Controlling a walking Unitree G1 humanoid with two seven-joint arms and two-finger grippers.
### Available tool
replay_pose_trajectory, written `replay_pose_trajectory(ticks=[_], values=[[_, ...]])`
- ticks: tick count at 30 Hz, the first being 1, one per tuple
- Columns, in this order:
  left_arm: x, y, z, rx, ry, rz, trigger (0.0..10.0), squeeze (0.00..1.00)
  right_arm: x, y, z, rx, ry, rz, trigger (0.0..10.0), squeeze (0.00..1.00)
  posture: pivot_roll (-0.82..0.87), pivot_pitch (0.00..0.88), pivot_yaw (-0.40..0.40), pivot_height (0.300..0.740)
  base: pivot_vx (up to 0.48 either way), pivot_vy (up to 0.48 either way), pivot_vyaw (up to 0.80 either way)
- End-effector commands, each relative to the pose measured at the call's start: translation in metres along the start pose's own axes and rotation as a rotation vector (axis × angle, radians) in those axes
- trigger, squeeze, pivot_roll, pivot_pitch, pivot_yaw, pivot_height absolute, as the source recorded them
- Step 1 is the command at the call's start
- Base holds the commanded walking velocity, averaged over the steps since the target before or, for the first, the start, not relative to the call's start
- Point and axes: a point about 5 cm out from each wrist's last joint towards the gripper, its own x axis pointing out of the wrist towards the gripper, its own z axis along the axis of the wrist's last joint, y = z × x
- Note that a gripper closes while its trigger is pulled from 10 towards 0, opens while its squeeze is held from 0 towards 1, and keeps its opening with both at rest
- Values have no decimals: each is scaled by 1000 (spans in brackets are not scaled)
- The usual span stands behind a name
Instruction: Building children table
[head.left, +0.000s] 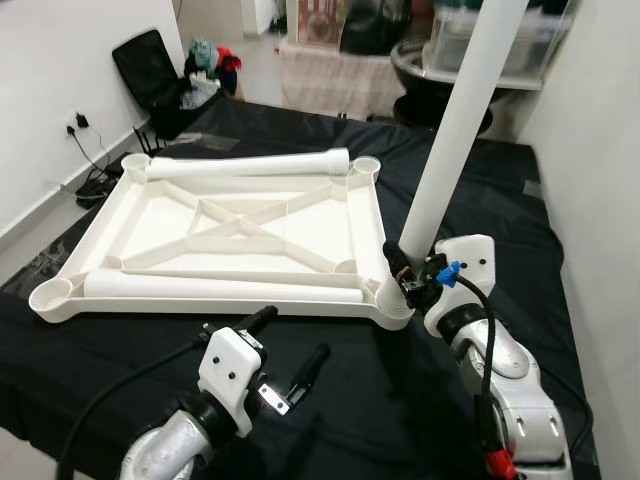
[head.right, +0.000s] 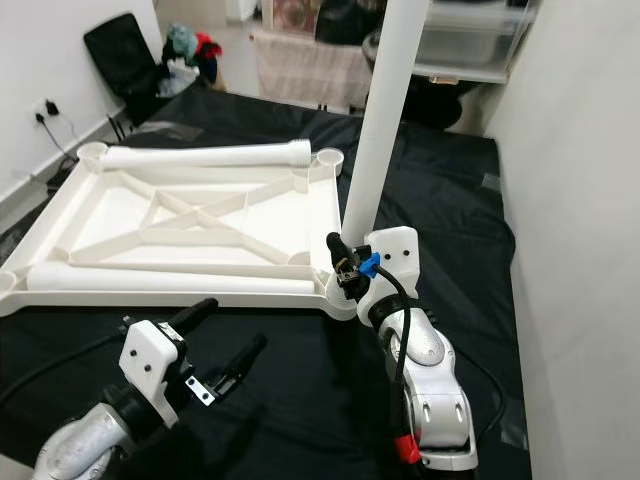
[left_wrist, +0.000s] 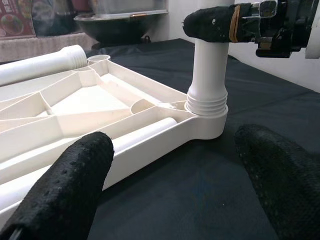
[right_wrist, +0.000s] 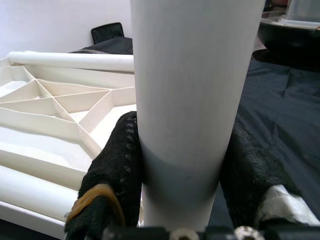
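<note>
Right wrist view: we see the right gripper (right_wrist: 182, 165) clamped on the upright table leg (head.left: 455, 130), seated in the tabletop (head.left: 150, 215) corner socket just below it. Left gripper (head.left: 292, 352) open, hovering beside that corner.

A black cloth (head.left: 300, 390) is spread over the table. A black chair (head.left: 150, 75) is seen by the white wall (head.left: 60, 60), cables plugged into a socket (head.left: 75, 122) nearby.
</note>
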Motion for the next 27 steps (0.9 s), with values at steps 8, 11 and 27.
replay_pose_trajectory(ticks=[8,11,27], values=[[1,-2,-1,9,-6,20,10000,0,12,-19,-24,-37,210,31,10000,0,2,67,-53,740,0,0,0],[-3,-7,2,4,-8,14,10000,0,18,-24,-1,-44,122,273,10000,1000,18,104,-46,740,0,0,0],[-23,-24,19,-24,8,-31,10000,0,40,-77,64,-243,43,779,10000,557,69,246,27,740,0,0,0]])
